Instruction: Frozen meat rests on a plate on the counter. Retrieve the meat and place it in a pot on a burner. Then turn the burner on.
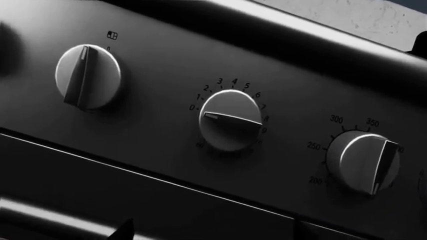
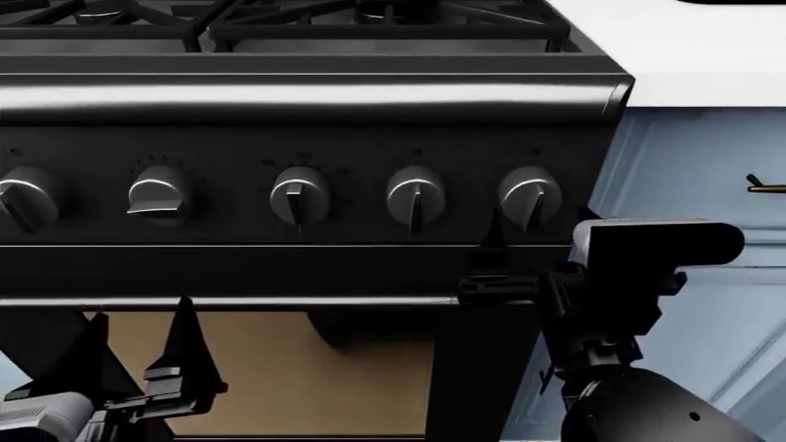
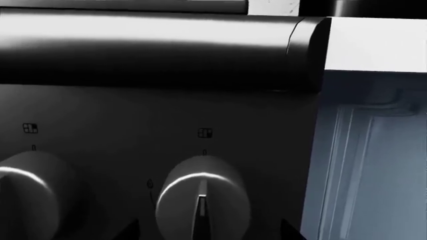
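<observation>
The frozen meat, the plate and the pot are out of view. Burners (image 2: 368, 14) under black grates show at the top of the head view, above the black stove front. The white counter (image 2: 700, 55) lies to their right. My right gripper (image 2: 540, 226) is open at the rightmost knob (image 2: 529, 198). In the right wrist view the gripper (image 3: 210, 232) has a dark fingertip (image 3: 130, 231) on each side of that knob (image 3: 200, 200), which points straight up. My left gripper (image 2: 138, 345) is open and empty, low in front of the oven door.
Several silver knobs line the stove panel; the second from left (image 2: 160, 196) is turned sideways. The left wrist view shows a burner knob (image 1: 87, 76), a numbered dial (image 1: 230, 120) and a temperature dial (image 1: 363, 161). The oven handle (image 2: 246, 301) crosses below. Pale blue cabinets (image 2: 700, 166) stand to the right.
</observation>
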